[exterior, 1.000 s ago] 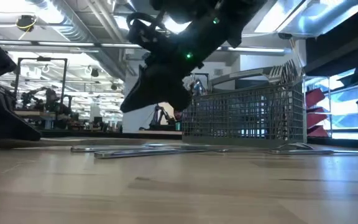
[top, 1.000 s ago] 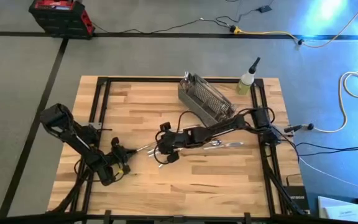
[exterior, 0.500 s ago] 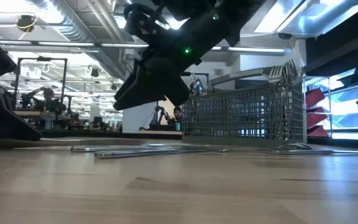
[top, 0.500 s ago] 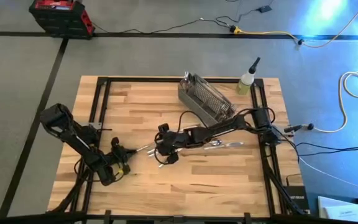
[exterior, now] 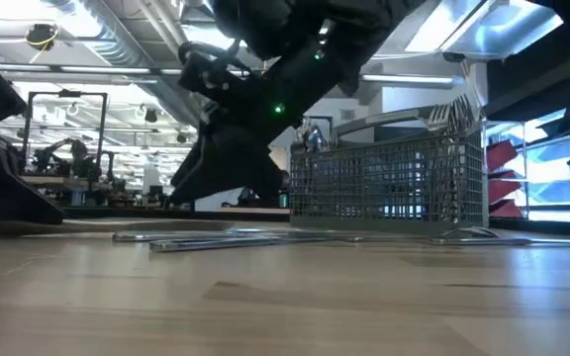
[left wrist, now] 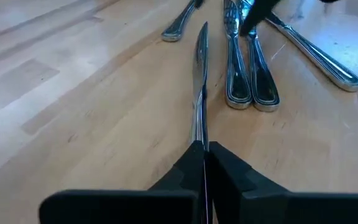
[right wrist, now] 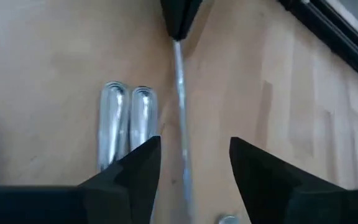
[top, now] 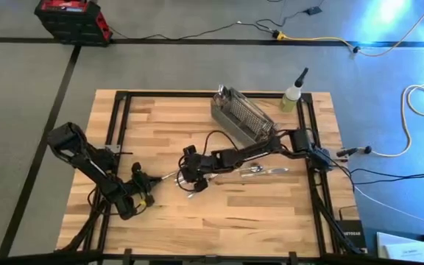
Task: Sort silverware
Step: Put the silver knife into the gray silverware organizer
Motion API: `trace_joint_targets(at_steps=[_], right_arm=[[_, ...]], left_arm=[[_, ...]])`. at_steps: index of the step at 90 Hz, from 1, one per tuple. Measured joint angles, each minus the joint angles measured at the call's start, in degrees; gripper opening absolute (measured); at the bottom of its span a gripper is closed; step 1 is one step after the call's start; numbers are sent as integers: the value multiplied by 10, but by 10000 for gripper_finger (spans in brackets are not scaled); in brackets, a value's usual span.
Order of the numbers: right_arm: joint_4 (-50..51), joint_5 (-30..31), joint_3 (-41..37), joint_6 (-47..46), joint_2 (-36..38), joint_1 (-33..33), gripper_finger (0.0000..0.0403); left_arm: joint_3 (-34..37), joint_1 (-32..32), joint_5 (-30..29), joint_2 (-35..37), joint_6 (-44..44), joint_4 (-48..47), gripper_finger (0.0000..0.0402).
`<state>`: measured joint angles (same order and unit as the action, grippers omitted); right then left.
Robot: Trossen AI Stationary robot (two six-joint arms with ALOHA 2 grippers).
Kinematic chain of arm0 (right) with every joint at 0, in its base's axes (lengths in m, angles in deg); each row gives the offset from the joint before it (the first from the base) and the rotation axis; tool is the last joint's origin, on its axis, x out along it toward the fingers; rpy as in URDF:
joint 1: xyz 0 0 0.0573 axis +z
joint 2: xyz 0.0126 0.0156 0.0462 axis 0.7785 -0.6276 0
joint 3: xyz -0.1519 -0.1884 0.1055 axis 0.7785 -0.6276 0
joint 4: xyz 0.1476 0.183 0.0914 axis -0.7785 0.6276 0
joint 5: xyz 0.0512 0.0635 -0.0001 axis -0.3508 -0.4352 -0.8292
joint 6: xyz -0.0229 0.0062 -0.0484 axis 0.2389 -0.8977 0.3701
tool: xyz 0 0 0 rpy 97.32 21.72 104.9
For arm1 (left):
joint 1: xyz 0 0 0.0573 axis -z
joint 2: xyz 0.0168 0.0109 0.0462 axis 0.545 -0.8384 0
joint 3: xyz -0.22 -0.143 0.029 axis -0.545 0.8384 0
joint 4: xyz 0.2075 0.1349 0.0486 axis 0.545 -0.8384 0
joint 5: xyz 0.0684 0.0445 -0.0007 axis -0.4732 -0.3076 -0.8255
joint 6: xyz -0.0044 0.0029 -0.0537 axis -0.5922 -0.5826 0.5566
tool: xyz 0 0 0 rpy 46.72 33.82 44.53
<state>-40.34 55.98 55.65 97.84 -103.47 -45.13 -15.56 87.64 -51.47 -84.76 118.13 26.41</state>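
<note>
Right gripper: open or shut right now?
Open. In the right wrist view the right gripper shows its two fingers spread apart over the table, straddling a slim piece of silverware without touching it.

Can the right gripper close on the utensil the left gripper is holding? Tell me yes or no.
Probably yes. The right gripper is open with the held utensil lying between its fingers, nothing between them. The left gripper is shut on the piece's other end, and the two handles alongside sit close, so they could be nudged.
</note>
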Motion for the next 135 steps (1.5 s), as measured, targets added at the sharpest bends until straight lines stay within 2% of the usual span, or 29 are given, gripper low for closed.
trace_joint_targets(at_steps=[4, 20, 52, 63, 79, 84, 97, 109, 135], right_arm=[[2, -13, 0, -3, 0, -7, 177], [8, -32, 0, -4, -6, -29, 177], [2, -76, 0, -1, -6, -23, 173], [-12, -65, 0, -2, -6, -28, 139], [-3, -103, 0, -32, -6, -45, 31], [4, -116, 0, -35, -6, -47, 11], [7, -116, -1, -38, -6, -47, 16], [11, -116, -1, -46, -17, -51, 2], [-15, -101, 0, -85, -43, -61, 0]], left_arm=[[0, 0, 16, 0, 1, 0, 1], [1, 0, 11, -1, 1, -2, 1], [1, 0, 12, -1, -1, -1, 1], [1, 0, 12, -1, -1, -1, 1], [1, 0, 12, -1, -1, -1, 1], [1, 0, 12, -1, -1, -1, 1], [1, 0, 12, -1, -1, -1, 1], [1, 0, 11, 0, -1, -1, 1], [0, 0, 9, 0, -2, -1, 1]])
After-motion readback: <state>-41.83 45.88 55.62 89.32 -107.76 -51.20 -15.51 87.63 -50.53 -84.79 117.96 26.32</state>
